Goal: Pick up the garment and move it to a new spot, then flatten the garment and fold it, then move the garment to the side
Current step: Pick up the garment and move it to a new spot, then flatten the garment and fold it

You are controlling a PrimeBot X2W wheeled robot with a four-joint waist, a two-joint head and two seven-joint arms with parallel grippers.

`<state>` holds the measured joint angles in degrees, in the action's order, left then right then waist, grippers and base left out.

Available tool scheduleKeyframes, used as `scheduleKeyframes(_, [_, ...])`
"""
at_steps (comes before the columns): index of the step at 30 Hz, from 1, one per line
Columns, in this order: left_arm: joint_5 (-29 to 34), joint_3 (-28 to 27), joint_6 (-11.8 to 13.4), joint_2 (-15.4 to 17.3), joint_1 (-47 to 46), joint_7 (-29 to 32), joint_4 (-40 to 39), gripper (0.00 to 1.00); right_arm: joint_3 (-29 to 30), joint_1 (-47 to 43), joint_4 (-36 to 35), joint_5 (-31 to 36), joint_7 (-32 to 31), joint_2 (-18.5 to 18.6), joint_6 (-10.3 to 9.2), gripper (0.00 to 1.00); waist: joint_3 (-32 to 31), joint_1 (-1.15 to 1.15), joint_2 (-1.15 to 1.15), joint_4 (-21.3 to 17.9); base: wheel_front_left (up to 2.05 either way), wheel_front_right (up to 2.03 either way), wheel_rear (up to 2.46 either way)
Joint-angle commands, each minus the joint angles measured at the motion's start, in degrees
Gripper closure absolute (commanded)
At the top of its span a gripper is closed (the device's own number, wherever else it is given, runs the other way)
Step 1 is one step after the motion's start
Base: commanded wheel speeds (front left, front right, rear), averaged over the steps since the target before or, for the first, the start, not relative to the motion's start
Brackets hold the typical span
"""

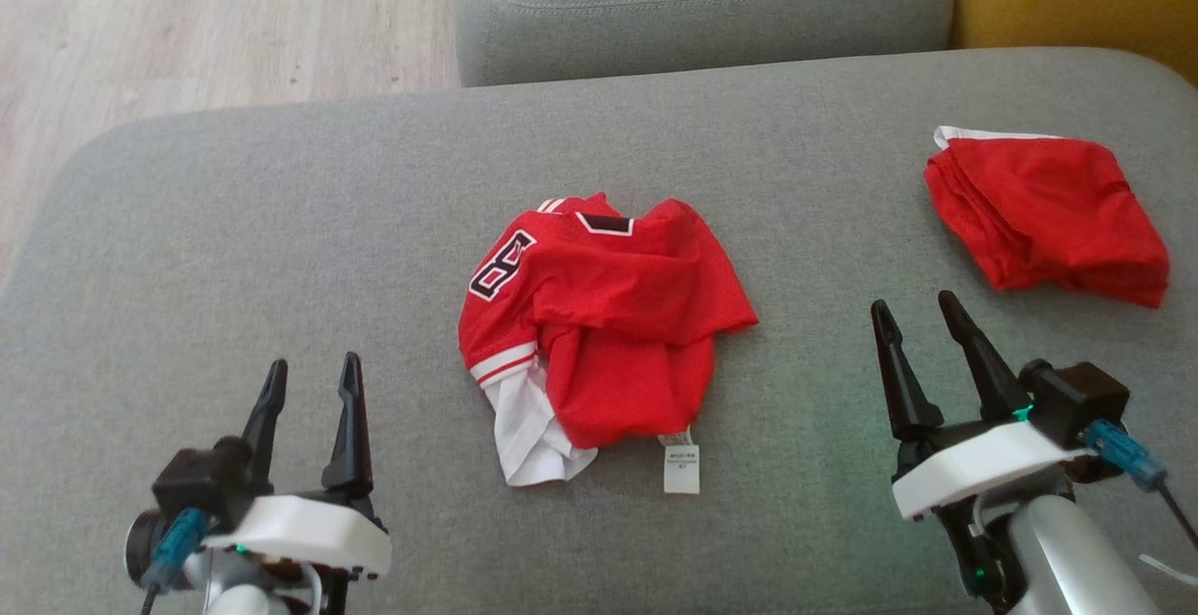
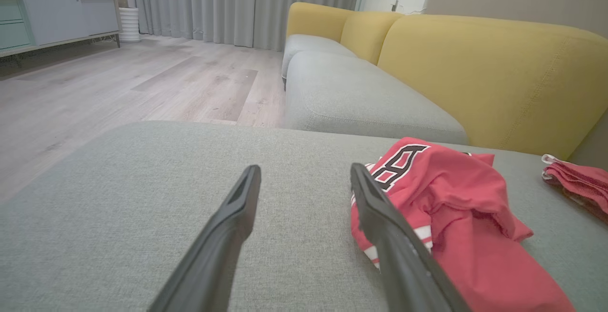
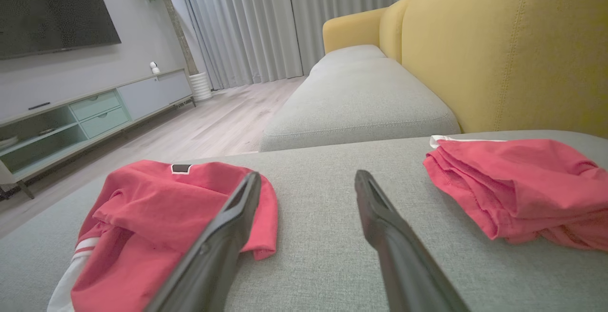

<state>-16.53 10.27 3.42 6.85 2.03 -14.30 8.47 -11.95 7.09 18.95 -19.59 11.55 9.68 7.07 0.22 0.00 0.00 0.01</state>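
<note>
Pickup not begun; left claw (image 1: 314, 360) and right claw (image 1: 912, 300) flank the jersey (image 1: 599, 334), both agape and empty. Next, I judge: reach inward; pinch its edge.

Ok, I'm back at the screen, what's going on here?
Nothing is held yet. The left tool and right tool are both open, low over the grey cushion, one on each side of the crumpled red jersey in the middle and apart from it. A second red garment lies bunched at the far right. The jersey is not yet flattened or folded.
</note>
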Motion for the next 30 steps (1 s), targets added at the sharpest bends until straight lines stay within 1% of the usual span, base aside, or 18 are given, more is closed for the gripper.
scheduleKeyframes(1, [0.6,-2.3,-0.4,0.0,-3.4,-0.7,-1.6,0.0,-1.0,1.1,-1.9,0.0,0.1,0.9,0.42,0.0,0.1,0.0,0.0,0.0,0.0,0.0,0.0])
scheduleKeyframes(10, [2.2,-3.8,-1.8,-1.4,-3.7,-0.7,-1.2,0.0,-1.6,1.4,-1.6,0.3,-1.7,1.8,0.42,0.0,0.7,0.0,0.0,1.0,0.0,0.0,0.0])
scheduleKeyframes(14, [2.9,-4.2,-2.5,-1.9,-4.1,-0.7,-1.3,0.0,-2.3,2.5,-1.0,1.3,-3.9,3.2,0.42,0.0,1.6,0.0,0.0,2.4,0.0,0.0,0.0])
scheduleKeyframes(17, [3.3,-4.2,-2.9,-2.2,-4.6,-0.7,-1.3,0.0,-3.6,4.7,0.8,1.7,-7.6,4.2,0.42,0.0,2.6,0.0,0.0,4.0,0.0,0.0,0.0])
scheduleKeyframes(22, [3.7,-4.2,-3.4,-2.8,-5.5,-0.7,-1.0,0.0,-5.9,9.8,6.9,2.0,-15.5,6.5,0.42,0.0,4.6,0.0,0.0,7.9,0.0,0.0,0.0])
scheduleKeyframes(27, [3.7,-4.4,-3.6,-3.3,-6.2,-0.7,-0.9,0.0,-8.7,14.4,13.0,-0.1,-21.6,8.2,0.42,0.0,6.6,0.0,0.0,11.8,0.0,0.0,0.0])
scheduleKeyframes(30, [3.7,-4.4,-3.6,-3.5,-6.7,-0.7,-0.8,0.0,-11.4,16.5,15.1,-2.2,-24.3,8.9,0.42,0.0,7.7,0.0,0.0,13.8,0.0,0.0,0.0])
